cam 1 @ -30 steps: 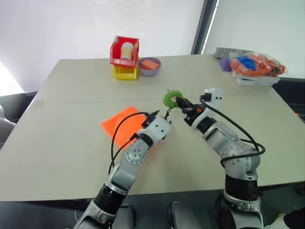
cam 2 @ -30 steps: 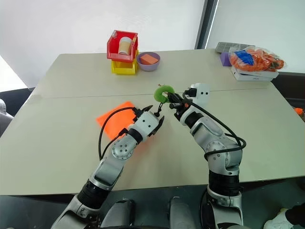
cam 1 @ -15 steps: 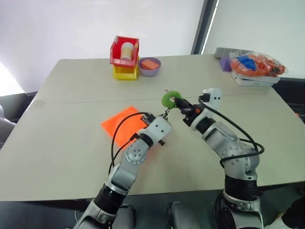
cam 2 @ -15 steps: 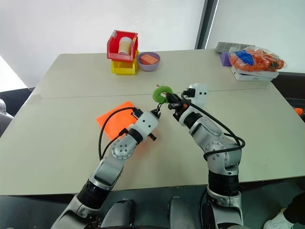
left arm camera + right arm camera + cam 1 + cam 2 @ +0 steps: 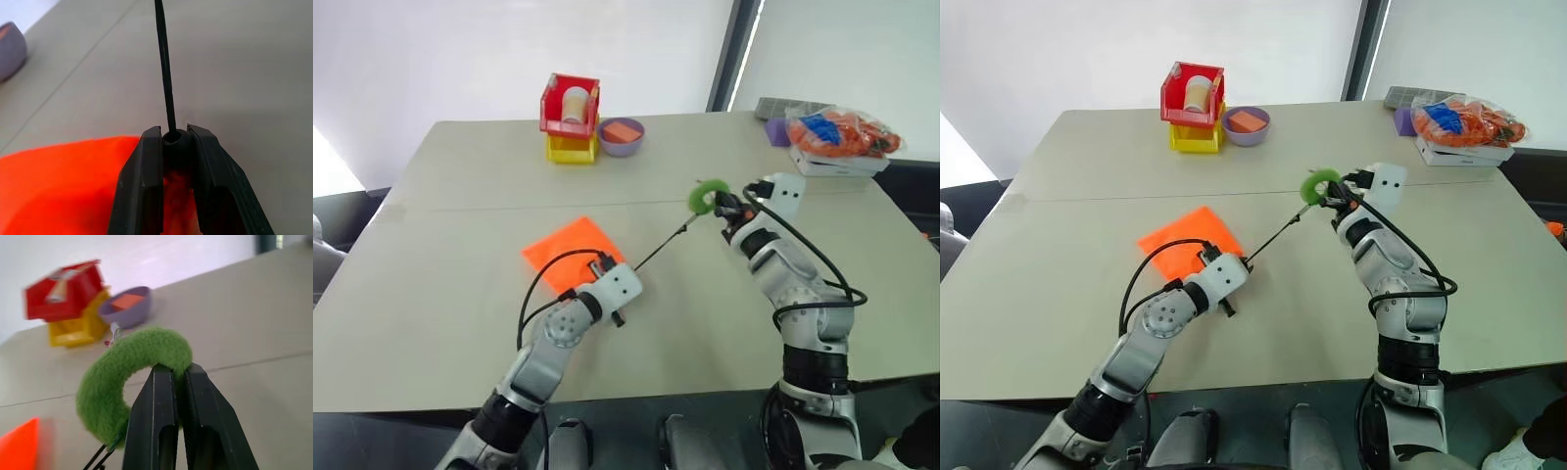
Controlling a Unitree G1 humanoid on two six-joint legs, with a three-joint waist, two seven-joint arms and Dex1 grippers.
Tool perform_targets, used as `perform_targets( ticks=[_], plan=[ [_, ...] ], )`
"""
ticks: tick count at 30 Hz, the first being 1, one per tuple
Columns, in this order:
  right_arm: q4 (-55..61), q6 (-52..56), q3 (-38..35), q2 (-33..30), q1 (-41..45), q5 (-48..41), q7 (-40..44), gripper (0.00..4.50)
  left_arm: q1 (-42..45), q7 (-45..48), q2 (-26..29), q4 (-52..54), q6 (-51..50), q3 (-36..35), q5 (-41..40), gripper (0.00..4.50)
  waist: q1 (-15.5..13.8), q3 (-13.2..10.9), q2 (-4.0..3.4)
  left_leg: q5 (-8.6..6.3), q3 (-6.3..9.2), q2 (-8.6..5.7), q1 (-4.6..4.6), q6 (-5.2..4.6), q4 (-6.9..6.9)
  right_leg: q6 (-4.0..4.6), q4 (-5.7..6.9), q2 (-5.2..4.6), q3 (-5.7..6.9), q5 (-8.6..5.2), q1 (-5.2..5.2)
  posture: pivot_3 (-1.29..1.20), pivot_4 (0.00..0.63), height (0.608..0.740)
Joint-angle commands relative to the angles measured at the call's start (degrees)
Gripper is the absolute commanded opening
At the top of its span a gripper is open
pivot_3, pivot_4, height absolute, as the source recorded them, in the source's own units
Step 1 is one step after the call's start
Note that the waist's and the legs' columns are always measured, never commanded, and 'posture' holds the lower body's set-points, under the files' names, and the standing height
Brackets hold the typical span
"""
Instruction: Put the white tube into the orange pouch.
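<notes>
1. We see a wide beige table (image 5: 470,176) with a thin seam running across its top.
2. Behind it stands a plain white wall (image 5: 460,49).
3. A dark vertical frame post (image 5: 729,54) divides that wall from a bright window pane (image 5: 842,44).

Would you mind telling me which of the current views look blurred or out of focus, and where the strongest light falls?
Right wrist view: the green ring is fairly sharp, while the red bin and purple bowl behind it are smeared. Left wrist view: the black cord is crisp, the orange pouch soft. Head views: sharp, with a bright washed-out patch at the left edge.
</notes>
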State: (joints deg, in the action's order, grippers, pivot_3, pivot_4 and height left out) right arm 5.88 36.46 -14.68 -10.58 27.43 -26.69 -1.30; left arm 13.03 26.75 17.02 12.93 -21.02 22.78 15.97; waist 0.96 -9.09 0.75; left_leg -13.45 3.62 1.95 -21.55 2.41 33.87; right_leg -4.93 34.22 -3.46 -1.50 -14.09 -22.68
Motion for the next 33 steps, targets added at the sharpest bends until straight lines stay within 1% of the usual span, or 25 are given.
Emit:
perform_targets(
  ticks=[1, 5, 7, 8, 9, 10, 11, 13, 14, 17, 20, 23, 26, 28, 32, 33],
  plan=[
    [0.20, -4.03, -3.11, -1.78, 2.34, 2.53, -2.11, 0.00, -1.60, 1.77, 2.21, 1.99, -1.71, -1.51, -0.57, 0.25, 0.00, -0.01, -0.03, 0.00, 0.00, 0.00, -0.01, 0.00, 0.00, 0.00, 0.00, 0.00, 0.00, 0.00, 0.00, 0.00, 0.150, 0.740],
    [0.19, -3.11, 0.08, -2.41, 1.63, 3.94, -0.07, 0.00, -1.97, 1.69, 3.19, 2.47, -1.55, -1.45, -0.45, 0.25, 0.03, -0.01, -0.04, 0.00, 0.00, 0.00, 0.00, -0.01, -0.01, -0.01, 0.00, 0.00, 0.00, 0.00, 0.00, 0.00, 0.150, 0.740],
    [0.88, -2.35, 1.91, -3.17, 1.08, 4.74, 1.27, 0.00, -2.18, 2.30, 1.87, 3.47, -2.79, -2.70, -3.28, 0.25, 0.05, 0.00, -0.04, 0.00, 0.00, 0.00, 0.01, -0.01, -0.01, -0.01, 0.00, 0.00, 0.00, -0.01, 0.01, 0.00, 0.150, 0.740],
    [1.25, -1.98, 2.72, -3.65, 0.73, 4.95, 2.22, 0.00, -2.35, 3.11, 1.17, 4.29, -3.31, -3.41, -5.34, 0.75, 0.09, 0.00, -0.04, 0.00, -0.01, 0.00, 0.01, -0.01, 0.00, -0.01, 0.00, 0.00, 0.00, -0.01, 0.01, 0.00, 0.150, 0.740],
    [1.58, -1.63, 3.34, -4.17, 0.39, 4.74, 3.56, 0.36, -2.38, 3.47, 0.50, 5.06, -3.90, -4.15, -6.79, 1.28, 0.08, -0.01, -0.04, 0.00, -0.01, 0.00, 0.01, -0.01, 0.00, -0.02, 0.00, 0.00, 0.00, -0.01, 0.01, 0.00, 0.150, 0.740],
    [2.04, -1.16, 4.04, -4.72, -0.06, 4.63, 4.76, 0.74, -2.30, 3.63, -0.24, 5.86, -4.45, -4.98, -8.22, 1.59, 0.06, 0.00, -0.04, 0.00, 0.00, 0.00, 0.01, -0.01, 0.00, -0.04, 0.00, 0.00, 0.00, -0.02, 0.01, 0.00, 0.150, 0.740],
    [2.53, -0.69, 4.76, -5.41, -0.59, 4.73, 5.82, 1.13, -2.26, 4.13, -0.77, 6.81, -4.70, -5.88, -9.97, 2.11, 0.05, 0.00, -0.04, 0.00, 0.00, 0.00, 0.01, -0.01, 0.00, -0.04, 0.00, 0.00, 0.00, -0.02, 0.01, 0.00, 0.150, 0.740],
    [3.57, -0.19, 7.02, -8.01, -2.35, 6.00, 8.87, 2.09, -3.02, 7.15, -0.44, 9.29, -4.12, -7.66, -14.68, 3.07, 0.01, -0.01, -0.04, 0.00, 0.00, 0.00, 0.00, -0.01, 0.00, -0.03, 0.00, 0.00, 0.00, -0.02, 0.01, 0.00, 0.150, 0.740],
    [4.10, -0.40, 8.00, -9.78, -3.96, 6.49, 11.10, 2.49, -3.72, 8.96, 0.31, 10.62, -3.82, -9.21, -17.35, 3.50, 0.00, 0.00, -0.04, 0.00, 0.00, 0.00, 0.00, -0.01, 0.00, -0.04, 0.00, 0.00, 0.00, -0.03, 0.01, 0.00, 0.150, 0.740],
    [5.08, -2.76, 9.29, -15.08, -9.04, 7.71, 17.40, 2.49, -5.42, 12.50, 2.26, 13.35, -5.57, -15.43, -25.18, 3.50, -0.07, -0.01, -0.04, -0.02, 0.00, 0.00, 0.01, -0.03, -0.01, -0.08, -0.03, -0.01, 0.00, -0.07, 0.04, 0.00, 0.150, 0.740],
    [5.11, -5.33, 8.26, -18.32, -13.07, 8.34, 21.07, 2.49, -6.54, 13.54, 4.44, 14.18, -7.88, -20.01, -29.74, 3.50, 0.01, -0.01, -0.03, -0.03, -0.01, 0.00, 0.00, -0.05, 0.01, -0.27, -0.05, -0.02, 0.00, -0.19, 0.04, 0.00, 0.150, 0.740],
    [5.26, -9.62, 6.02, -21.10, -17.50, 7.87, 25.79, 2.49, -8.11, 13.77, 7.40, 13.13, -7.32, -24.78, -31.73, 3.50, 0.08, -0.02, -0.02, -0.03, -0.01, 0.00, 0.04, -0.04, 0.06, -0.28, -0.05, -0.02, 0.00, -0.19, 0.06, 0.00, 0.150, 0.740],
    [8.26, -10.25, 0.67, -22.26, -22.17, 0.91, 32.92, 2.49, -11.17, 12.60, 9.97, 9.58, -5.48, -30.93, -32.22, 3.50, 0.04, -0.02, -0.01, -0.03, -0.01, 0.00, 0.05, -0.04, 0.06, -0.28, -0.05, -0.03, 0.00, -0.20, 0.06, 0.00, 0.150, 0.740],
    [10.19, -9.70, -1.49, -24.01, -25.96, -2.77, 38.54, 2.49, -14.46, 12.54, 11.36, 6.68, -4.48, -35.37, -33.10, 3.50, 0.12, -0.02, -0.02, -0.05, -0.01, 0.01, 0.06, -0.06, 0.04, -0.29, -0.06, -0.03, 0.00, -0.20, 0.06, 0.00, 0.150, 0.740],
    [9.29, -11.13, -1.29, -25.24, -28.51, -2.62, 41.86, 2.49, -17.43, 12.53, 12.24, 4.16, -2.93, -37.32, -33.63, 3.50, -0.03, -0.06, 0.10, -0.15, -0.02, 0.01, 0.06, -0.22, 0.07, -0.29, -0.10, -0.05, 0.00, -0.21, 0.05, 0.00, 0.150, 0.740],
    [8.97, -11.61, -1.20, -25.07, -28.60, -2.17, 41.95, 2.49, -17.84, 12.36, 12.30, 3.74, -2.58, -37.53, -33.59, 3.50, -0.11, -0.06, 0.11, -0.17, -0.02, 0.01, 0.08, -0.20, 0.14, -0.28, -0.14, -0.09, 0.01, -0.21, -0.13, 0.00, 0.150, 0.740]
  ],
)
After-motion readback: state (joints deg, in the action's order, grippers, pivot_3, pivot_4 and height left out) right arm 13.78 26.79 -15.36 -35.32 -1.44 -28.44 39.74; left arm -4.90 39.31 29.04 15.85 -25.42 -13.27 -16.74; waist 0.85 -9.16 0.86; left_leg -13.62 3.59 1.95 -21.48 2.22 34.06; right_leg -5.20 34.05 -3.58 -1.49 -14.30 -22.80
